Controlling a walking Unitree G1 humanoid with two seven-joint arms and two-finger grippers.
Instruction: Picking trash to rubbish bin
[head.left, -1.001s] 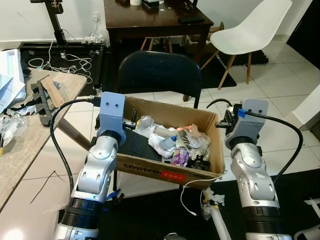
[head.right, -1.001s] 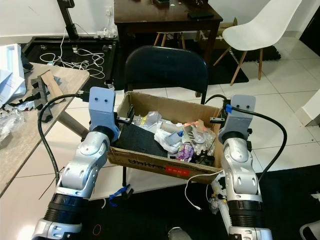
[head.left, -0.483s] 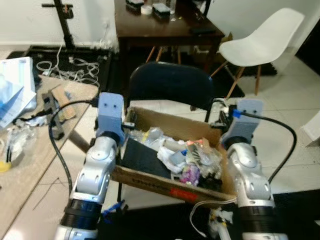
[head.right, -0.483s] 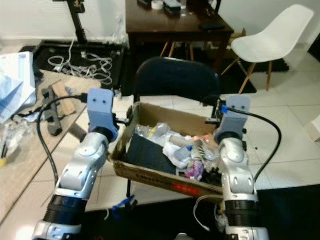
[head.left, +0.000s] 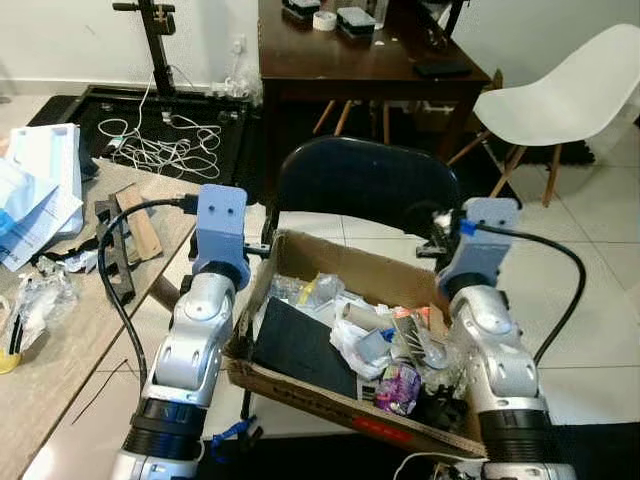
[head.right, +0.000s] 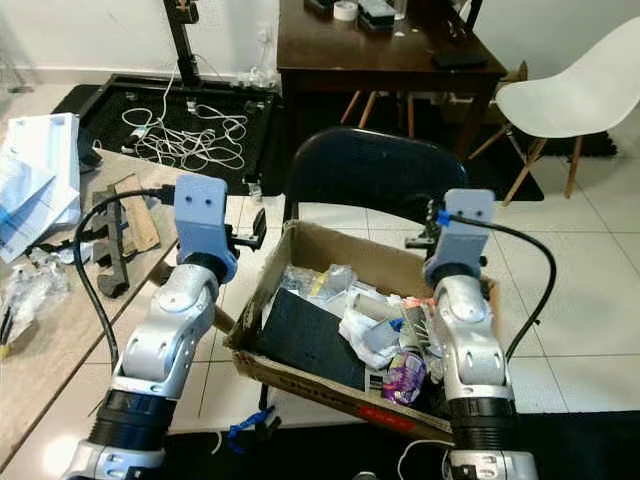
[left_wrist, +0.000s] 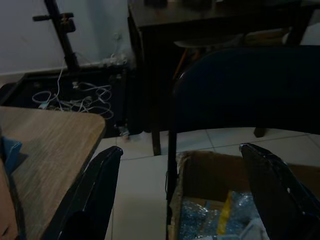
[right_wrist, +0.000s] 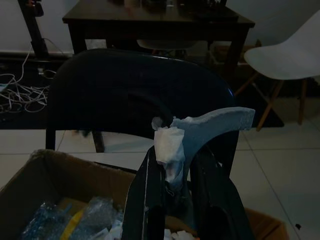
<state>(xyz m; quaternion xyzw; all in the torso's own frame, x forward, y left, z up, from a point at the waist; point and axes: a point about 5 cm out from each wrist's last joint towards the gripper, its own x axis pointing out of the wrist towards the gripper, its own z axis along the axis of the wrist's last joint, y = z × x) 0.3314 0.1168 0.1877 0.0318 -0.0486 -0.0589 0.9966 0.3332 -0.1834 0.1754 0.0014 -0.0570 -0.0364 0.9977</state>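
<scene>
Right gripper (right_wrist: 172, 175), fingers pressed on a wad (right_wrist: 169, 145) of white tissue with a flat grey scrap (right_wrist: 215, 124) sticking out sideways past the tips. The gripper hangs above the far right corner of the box (head.left: 300, 382), so the wad lies directly over the box's open top; judged from this, release needs little more than parting the fingers.

Left gripper (left_wrist: 182, 187), fingers (left_wrist: 97, 185) spread wide and holding nothing, straddles the box's far left corner from above. It is the farther arm from the wad.

The box, brown cardboard, sits on a dark chair (head.left: 365, 185) and already holds crumpled plastic (head.left: 355, 345), wrappers and a black slab (head.left: 295, 345) along its left side.

Beyond: a dark table (head.left: 370, 60), a white chair (head.left: 565, 100), and a desk (head.left: 60, 330) with papers (head.left: 35, 195) at the robot's left.
</scene>
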